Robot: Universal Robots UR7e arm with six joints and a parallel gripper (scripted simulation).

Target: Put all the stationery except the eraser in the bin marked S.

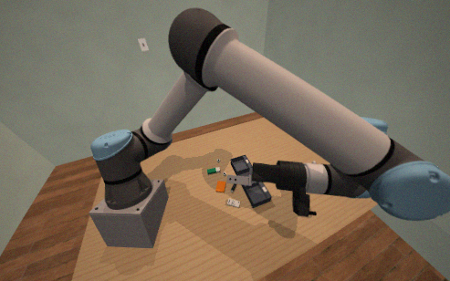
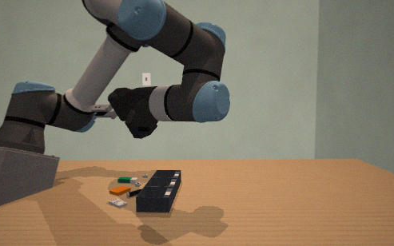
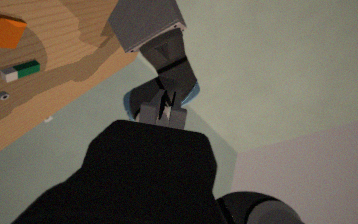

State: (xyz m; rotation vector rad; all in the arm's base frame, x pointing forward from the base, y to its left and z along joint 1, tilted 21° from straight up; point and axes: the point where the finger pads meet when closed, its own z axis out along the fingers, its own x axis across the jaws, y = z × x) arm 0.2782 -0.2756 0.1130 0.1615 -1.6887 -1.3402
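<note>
My gripper [image 1: 232,181] hangs high above the table, pointing sideways, with its fingers shut on nothing; it also shows in the exterior view [image 2: 99,110] and the wrist view [image 3: 163,111]. Below it stands a black row of bins [image 1: 249,181], also in the exterior view [image 2: 159,191]. Left of the bins lie a green-and-white bar [image 1: 213,170], an orange block [image 1: 221,185], a small black pen-like thing [image 2: 133,193] and a white flat piece with dots [image 1: 234,202]. The bins' marks are too small to read.
Two small grey nuts [image 1: 219,160] [image 1: 224,173] lie near the green-and-white bar. The robot's grey base block [image 1: 130,219] stands at the table's left. The arm's shadow falls over the things and the bins.
</note>
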